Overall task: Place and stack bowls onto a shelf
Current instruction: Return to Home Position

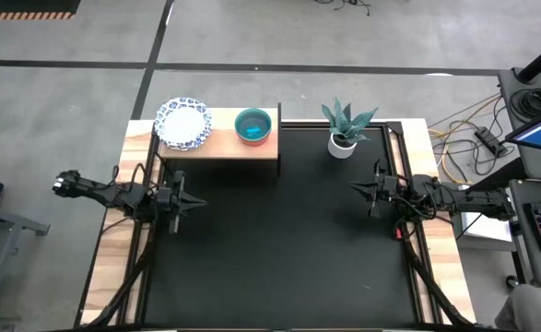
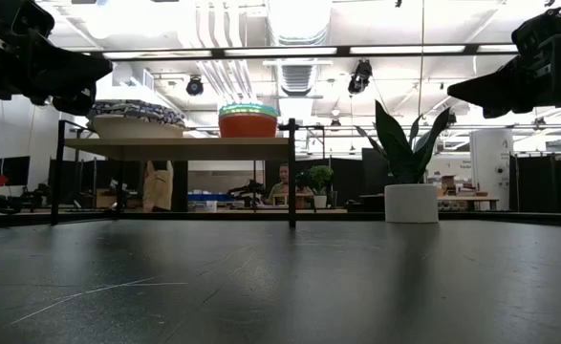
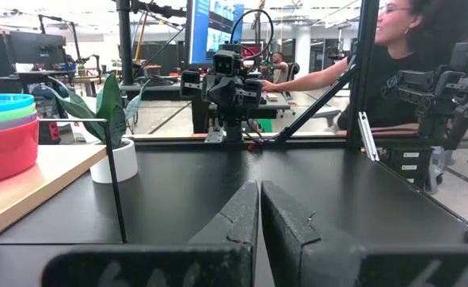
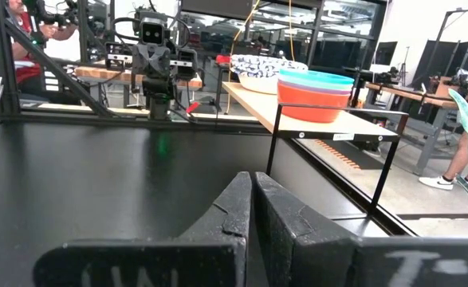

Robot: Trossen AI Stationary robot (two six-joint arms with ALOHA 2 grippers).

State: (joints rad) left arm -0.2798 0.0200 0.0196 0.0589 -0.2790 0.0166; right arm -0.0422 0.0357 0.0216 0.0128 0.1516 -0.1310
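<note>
**Left arm** (image 1: 113,194): matte black, slim tubular links with blocky joints; thin black cables (image 1: 139,171) loop behind the hand.
**Left gripper** (image 3: 259,186): two dark, wedge-shaped fingers (image 3: 237,219) with rough, scuffed faces, set on a broad black crossbar (image 3: 138,269) with faint pale marks.
**Right arm** (image 1: 454,198): same black build; a small red piece (image 1: 399,232) sits just behind the hand.
**Right gripper** (image 4: 252,178): matching dark fingers (image 4: 230,211); pale scrawled lettering on its bar.

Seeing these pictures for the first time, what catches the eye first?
Two stacks of bowls sit on the wooden shelf at the table's back: patterned white bowls at its left end, coloured bowls beside them, teal on top. The left tool and right tool hang shut over the table's sides.
</note>
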